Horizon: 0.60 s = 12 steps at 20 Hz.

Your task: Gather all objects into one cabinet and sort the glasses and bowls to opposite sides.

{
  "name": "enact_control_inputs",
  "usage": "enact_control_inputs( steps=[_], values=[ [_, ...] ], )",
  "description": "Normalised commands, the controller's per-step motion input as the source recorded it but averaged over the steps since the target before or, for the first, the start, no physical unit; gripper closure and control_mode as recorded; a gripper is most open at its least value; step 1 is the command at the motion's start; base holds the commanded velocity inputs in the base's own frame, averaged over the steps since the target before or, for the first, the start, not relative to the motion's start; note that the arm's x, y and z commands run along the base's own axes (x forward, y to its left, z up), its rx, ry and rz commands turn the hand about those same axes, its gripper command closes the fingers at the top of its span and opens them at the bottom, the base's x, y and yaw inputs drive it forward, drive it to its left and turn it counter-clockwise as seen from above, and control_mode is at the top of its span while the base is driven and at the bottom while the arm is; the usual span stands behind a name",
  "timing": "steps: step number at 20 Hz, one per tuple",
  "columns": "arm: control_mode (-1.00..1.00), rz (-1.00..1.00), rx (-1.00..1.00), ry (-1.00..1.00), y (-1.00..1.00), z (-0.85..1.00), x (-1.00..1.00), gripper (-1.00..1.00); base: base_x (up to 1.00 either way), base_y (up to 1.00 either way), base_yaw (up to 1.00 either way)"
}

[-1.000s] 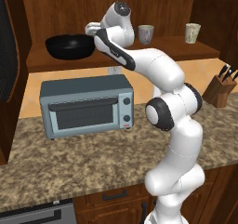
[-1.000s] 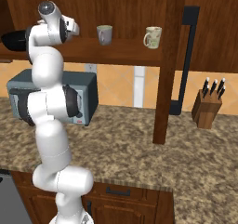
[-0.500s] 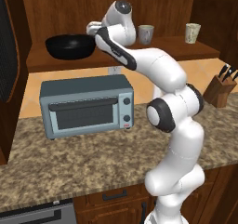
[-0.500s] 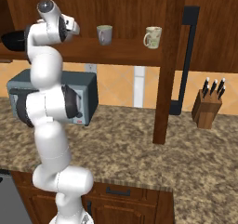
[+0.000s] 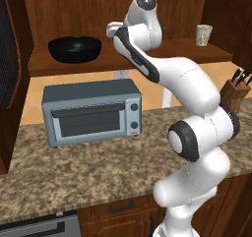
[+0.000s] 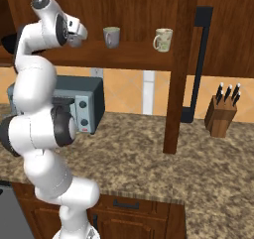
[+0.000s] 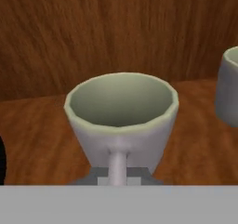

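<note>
Speckled granite counter [image 5: 88, 167], orange tile backsplash [image 6: 129, 91], blue-grey toaster oven [image 5: 91, 112], knife block [image 6: 222, 115]

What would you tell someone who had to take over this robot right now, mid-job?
Gripper: shut on the handle of a pale cup, which seems to stand on the cabinet shelf.
Black bowl: left end of that shelf.
Two more cups: a grey cup mid-shelf and a speckled cup near the right end.
Done: all four things are in the one cabinet.
Left: the held cup sits close to the bowl; probably carry it right to join the other two, then let go.
</note>
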Motion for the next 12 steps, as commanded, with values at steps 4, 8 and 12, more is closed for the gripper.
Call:
enact_control_inputs(
  steps=[4, 8, 12],
  values=[
    [-1.00, -0.11, 0.00, 0.00, -0.58, 0.00, -0.76, 1.00, 0.00, 0.00, 0.00],
    [-1.00, -0.12, 0.00, 0.00, -0.55, 0.00, -0.65, 1.00, 0.00, 0.00, 0.00],
    [-1.00, -0.15, 0.00, 0.00, -0.65, 0.00, -0.50, 1.00, 0.00, 0.00, 0.00]
  ],
)
